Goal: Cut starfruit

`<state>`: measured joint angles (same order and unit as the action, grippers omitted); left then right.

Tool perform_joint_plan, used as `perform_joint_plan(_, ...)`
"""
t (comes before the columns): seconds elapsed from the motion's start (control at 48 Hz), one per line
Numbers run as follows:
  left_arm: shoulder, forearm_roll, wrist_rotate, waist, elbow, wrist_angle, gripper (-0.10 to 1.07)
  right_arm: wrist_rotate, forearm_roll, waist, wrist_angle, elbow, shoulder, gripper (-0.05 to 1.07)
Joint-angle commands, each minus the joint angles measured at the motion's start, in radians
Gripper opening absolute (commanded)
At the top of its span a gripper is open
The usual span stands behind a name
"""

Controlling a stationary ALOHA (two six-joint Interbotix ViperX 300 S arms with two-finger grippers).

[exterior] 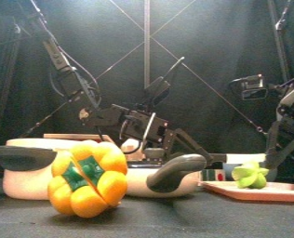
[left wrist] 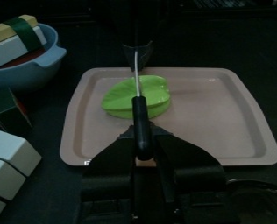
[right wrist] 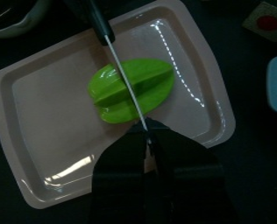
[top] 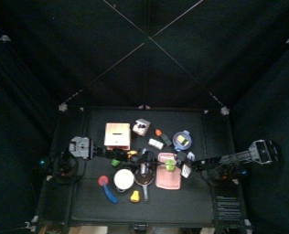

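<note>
The black table (top: 190, 206) is crowded around both claws. In the front view a pale pot with black handles (exterior: 143, 184) and a yellow toy bell pepper with a green core (exterior: 87, 178) stand in front of the arms and hide little of them.

Directly ahead of the left claw (left wrist: 138, 140) lies the pink rectangular plastic board (left wrist: 240, 105). Off to one side of that claw sit a blue bowl holding coloured blocks (left wrist: 36, 66) and some loose white blocks (left wrist: 6, 162).

The left claw is pinching the black handle of a thin-bladed knife (left wrist: 136, 118) - the blade runs straight out from it across the small yellow-green toy starfruit (left wrist: 159, 96). The fruit lies on the board between the two claws.

The right claw (right wrist: 145, 153) hangs over the board's opposite end, with the blade tip pointing at it - whether it grips anything I cannot tell.
</note>
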<state>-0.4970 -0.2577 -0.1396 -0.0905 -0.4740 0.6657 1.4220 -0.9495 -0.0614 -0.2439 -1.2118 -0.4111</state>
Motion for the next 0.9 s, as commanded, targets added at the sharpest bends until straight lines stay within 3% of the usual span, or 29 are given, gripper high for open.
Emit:
perform_joint_plan(0.0, 0.008, -0.005, 0.002, 0.005, -0.003, -0.021, 0.46, 0.002, 0.008, 0.008, -0.008, 0.002, 0.005, 0.44)
perform_joint_plan(0.875, 0.008, -0.005, 0.000, 0.000, 0.018, -0.149, 0.45, 0.002, 0.029, 0.000, 0.003, 0.011, 0.091, 0.44)
